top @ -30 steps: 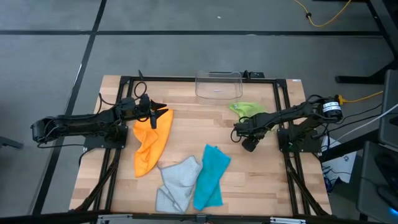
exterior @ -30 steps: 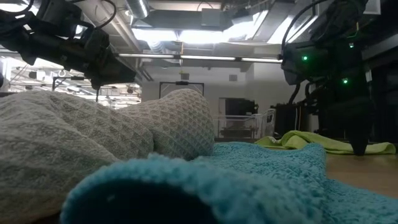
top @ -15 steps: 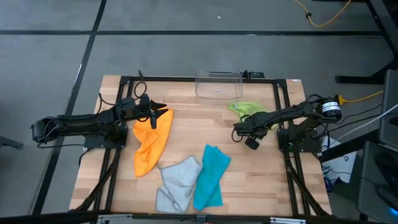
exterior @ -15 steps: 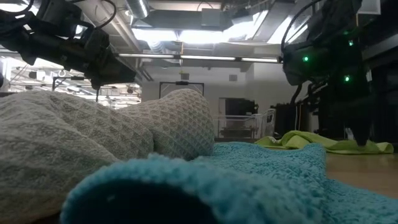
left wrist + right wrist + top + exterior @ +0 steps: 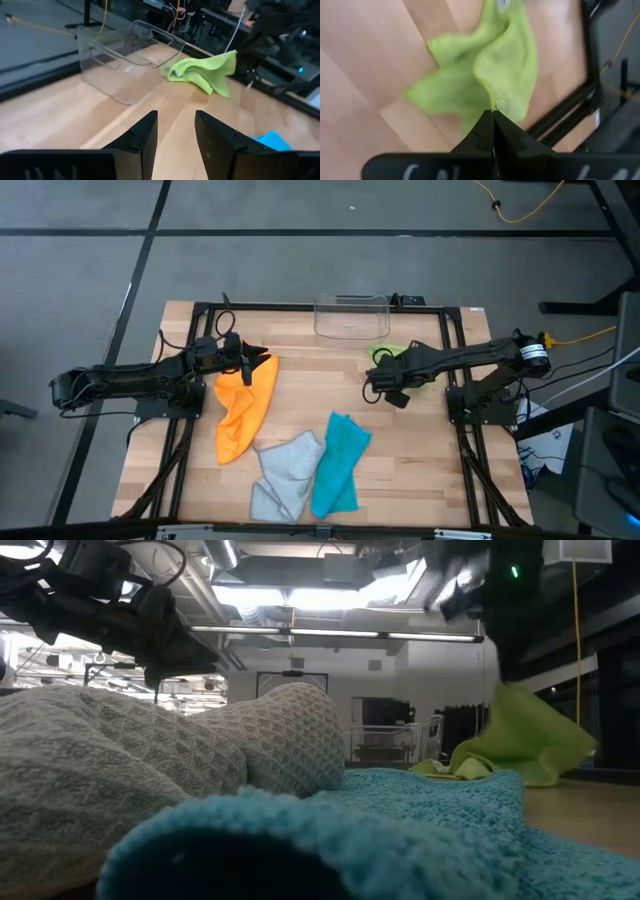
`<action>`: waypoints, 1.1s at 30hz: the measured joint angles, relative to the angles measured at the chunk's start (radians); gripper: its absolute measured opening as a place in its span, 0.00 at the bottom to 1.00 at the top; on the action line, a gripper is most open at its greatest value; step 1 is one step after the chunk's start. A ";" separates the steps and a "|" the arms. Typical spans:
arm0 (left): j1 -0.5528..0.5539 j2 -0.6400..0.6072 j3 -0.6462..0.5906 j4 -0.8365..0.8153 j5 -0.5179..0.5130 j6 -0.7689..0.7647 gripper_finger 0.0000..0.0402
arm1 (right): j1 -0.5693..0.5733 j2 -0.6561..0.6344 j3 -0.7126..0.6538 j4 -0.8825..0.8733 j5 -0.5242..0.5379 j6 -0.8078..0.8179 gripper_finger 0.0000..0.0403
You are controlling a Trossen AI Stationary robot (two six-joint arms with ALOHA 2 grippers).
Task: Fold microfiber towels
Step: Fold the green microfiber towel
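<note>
The lime green towel [image 5: 206,73] hangs bunched with one edge lifted off the wood (the rest trails down), the orange towel [image 5: 244,407] lies long and crumpled on the left, and the grey towel [image 5: 286,472] and teal towel [image 5: 338,463] sit rumpled, touching, at the front.
</note>
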 joint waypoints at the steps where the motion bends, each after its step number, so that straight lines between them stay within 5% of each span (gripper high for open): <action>1: 0.000 0.000 0.000 0.001 0.015 -0.010 0.31 | 0.016 0.000 0.033 0.003 0.022 -0.014 0.00; 8: -0.047 0.000 0.000 0.051 0.231 -0.027 0.31 | 0.113 0.000 0.183 0.229 0.114 -0.242 0.00; 15: -0.210 0.015 0.000 0.332 0.220 0.037 0.31 | 0.164 0.000 0.382 0.396 -0.076 -0.527 0.00; 21: -0.360 0.100 0.076 0.410 0.048 0.137 0.31 | 0.209 -0.001 0.581 0.290 -0.154 -0.598 0.00; 28: -0.482 0.396 0.291 0.344 -0.158 0.252 0.31 | 0.242 -0.001 0.647 0.236 -0.206 -0.594 0.00; 33: -0.481 0.584 0.499 0.200 -0.135 0.263 0.31 | 0.282 0.012 0.647 0.157 -0.324 -0.572 0.00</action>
